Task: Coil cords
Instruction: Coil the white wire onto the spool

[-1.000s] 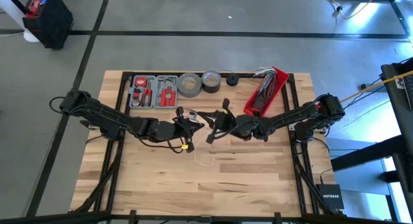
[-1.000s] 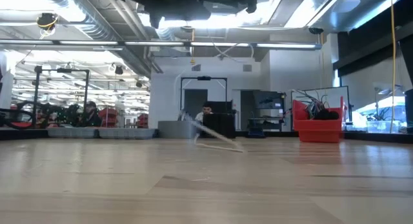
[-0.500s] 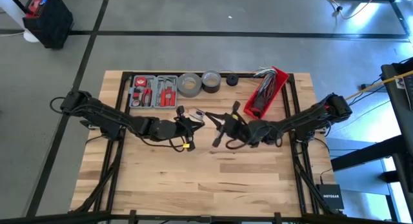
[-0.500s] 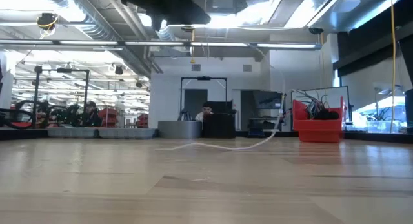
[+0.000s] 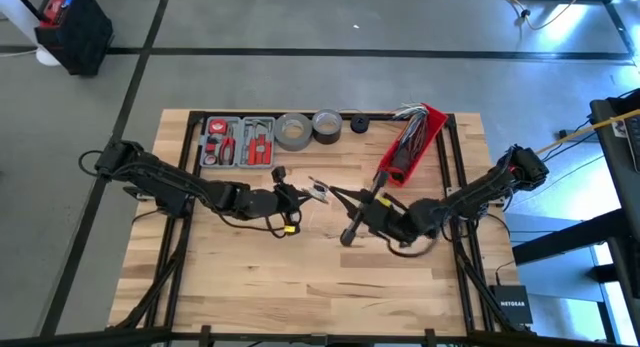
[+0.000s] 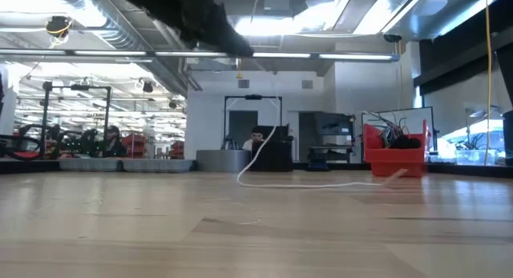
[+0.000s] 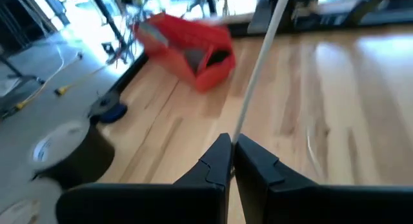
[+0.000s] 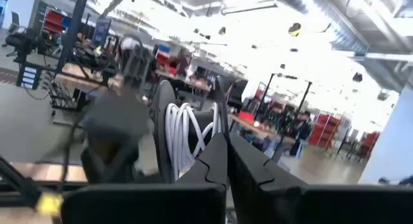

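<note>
Along the bench's (image 5: pixel 250 287) far edge stand, from left to right, a tool tray (image 5: pixel 240 140), two tape rolls (image 5: pixel 295 131), a disc (image 5: pixel 360 124) and, toward the far right corner, a bin (image 5: pixel 412 143) with wires in it. Mid-bench, the left gripper (image 5: pixel 310 192) sits left of centre and the right gripper (image 5: pixel 352 224) just right of it, nearer the front edge. The cord (image 6: pixel 317 182) lies on the bench between them, one end rising to the left gripper.
</note>
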`<state>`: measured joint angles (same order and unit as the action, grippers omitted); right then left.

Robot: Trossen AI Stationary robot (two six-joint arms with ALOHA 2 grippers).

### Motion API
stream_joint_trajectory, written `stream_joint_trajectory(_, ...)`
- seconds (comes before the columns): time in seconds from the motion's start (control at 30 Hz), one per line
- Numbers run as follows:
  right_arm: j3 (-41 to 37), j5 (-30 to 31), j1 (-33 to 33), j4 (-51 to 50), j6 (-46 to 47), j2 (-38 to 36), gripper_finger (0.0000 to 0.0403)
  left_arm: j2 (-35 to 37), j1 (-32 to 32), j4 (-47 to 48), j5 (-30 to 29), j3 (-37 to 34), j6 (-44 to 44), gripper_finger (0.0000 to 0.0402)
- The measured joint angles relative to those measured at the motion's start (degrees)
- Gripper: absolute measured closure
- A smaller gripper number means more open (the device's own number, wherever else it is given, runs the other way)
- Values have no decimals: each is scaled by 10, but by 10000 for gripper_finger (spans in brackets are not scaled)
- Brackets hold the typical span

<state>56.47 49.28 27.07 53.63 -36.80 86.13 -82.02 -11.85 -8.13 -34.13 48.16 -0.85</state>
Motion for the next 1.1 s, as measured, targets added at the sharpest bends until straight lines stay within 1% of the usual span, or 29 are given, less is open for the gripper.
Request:
stream_joint_trajectory(0.17,0,29,32,35,-58,0,397,-4,19,69,-1,0,-2,389)
stream_joint_trajectory(0.27,0,36,45,45,-82,0,397,-3,24,127,5,0,-6,389)
stream_joint_trajectory(0.5,0,42,49,55,-95,1,397,-3,25,211,5,0,-34,384)
stream_joint_trajectory(0.6,0,42,48,53,-95,1,397,-3,25,216,5,0,-46,362)
stream_joint_trajectory(0.73,0,45,48,52,-95,1,397,-3,25,216,7,0,-86,318)
stream_joint_trajectory(0.87,0,58,48,45,-98,1,397,5,24,241,35,16,-92,283)
stream_joint_trajectory(0.97,0,62,48,34,-98,1,397,16,17,286,74,48,-93,271)
stream_joint_trajectory(1.03,0,62,48,31,-99,2,397,23,6,300,81,61,-101,269)
stream_joint_trajectory(1.1,0,63,48,29,-98,2,397,31,-7,292,82,66,-94,268)
